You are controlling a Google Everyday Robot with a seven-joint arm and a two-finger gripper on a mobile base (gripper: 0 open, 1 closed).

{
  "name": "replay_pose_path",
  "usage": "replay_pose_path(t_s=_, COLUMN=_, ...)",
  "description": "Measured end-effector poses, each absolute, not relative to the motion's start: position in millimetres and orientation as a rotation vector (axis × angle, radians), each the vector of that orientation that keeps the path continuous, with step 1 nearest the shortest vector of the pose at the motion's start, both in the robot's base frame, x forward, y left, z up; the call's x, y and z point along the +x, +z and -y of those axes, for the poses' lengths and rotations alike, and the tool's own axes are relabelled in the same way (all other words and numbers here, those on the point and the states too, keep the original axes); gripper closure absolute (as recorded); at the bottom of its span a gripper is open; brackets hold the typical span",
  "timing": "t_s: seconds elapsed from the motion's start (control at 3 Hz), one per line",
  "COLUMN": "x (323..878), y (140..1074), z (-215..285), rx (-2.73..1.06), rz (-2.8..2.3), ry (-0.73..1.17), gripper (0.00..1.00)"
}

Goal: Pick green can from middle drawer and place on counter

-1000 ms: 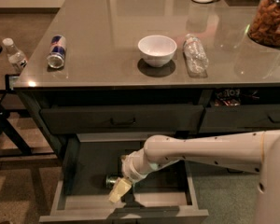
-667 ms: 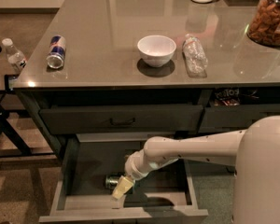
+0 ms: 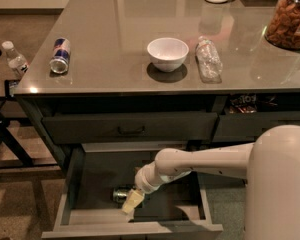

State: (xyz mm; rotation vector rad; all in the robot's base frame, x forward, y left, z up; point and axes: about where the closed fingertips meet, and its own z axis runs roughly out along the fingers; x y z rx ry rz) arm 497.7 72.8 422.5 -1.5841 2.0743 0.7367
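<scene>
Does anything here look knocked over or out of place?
Yes: on the counter, a blue can and a clear bottle lie on their sides. The gripper is in the open middle drawer by the green can.

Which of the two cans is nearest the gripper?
The green can in the open middle drawer, right beside the gripper; the blue-and-silver can lies up on the counter.

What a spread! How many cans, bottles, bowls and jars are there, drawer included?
Cans: 2, the blue-and-silver can on the counter, the green can in the middle drawer by the gripper.
Bottles: 2, the clear bottle on the counter, the small bottle left of it.
Bowls: 1, the white bowl.
Jars: 1, the snack jar.
Total: 6.
</scene>
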Motion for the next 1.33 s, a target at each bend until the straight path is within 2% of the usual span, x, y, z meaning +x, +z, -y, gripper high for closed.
replay_pose_path(t_s=1.0, x=503, y=380, z=-71, rx=-1.613, rz=-2.111, ry=0.757, gripper=0.00)
replay_pose_path(t_s=1.33, x=502, y=377, z=-71, rx=-1.614, rz=-2.116, ry=0.759, gripper=0.13)
